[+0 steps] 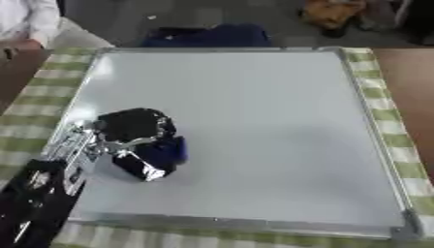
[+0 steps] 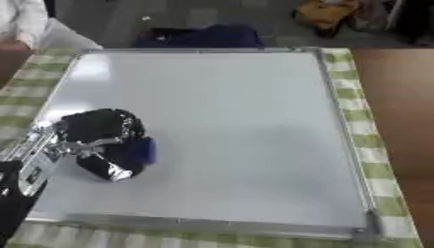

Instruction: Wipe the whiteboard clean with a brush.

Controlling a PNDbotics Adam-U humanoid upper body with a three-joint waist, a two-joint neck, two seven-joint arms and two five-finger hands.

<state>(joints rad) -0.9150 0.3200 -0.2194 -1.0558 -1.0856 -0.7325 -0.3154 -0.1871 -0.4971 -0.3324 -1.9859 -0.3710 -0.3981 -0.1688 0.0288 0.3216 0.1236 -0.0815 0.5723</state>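
**Left hand holds the brush on the board, at about 8 o'clock**

Left hand (image 1: 135, 140) has its fingers curled round the brush (image 1: 174, 150), of which only a dark blue part shows at the hand's 3 o'clock side. The brush seems to lie on the board (image 1: 254, 111), in its lower left part, about a third of the way in from the frame at 9 o'clock.

To wipe well, I think the hand should keep the brush flat on the surface and move it in long, straight, overlapping passes toward 3 o'clock, and then toward 12 o'clock. It should stop before the metal frame, so that the brush does not catch on it.

The board looks white and glossy, with a light reflection near 11 o'clock. I can see no clear writing on it; if faint marks remain, I cannot tell. It lies on a green checked cloth (image 1: 381, 106). The right hand is not visible.
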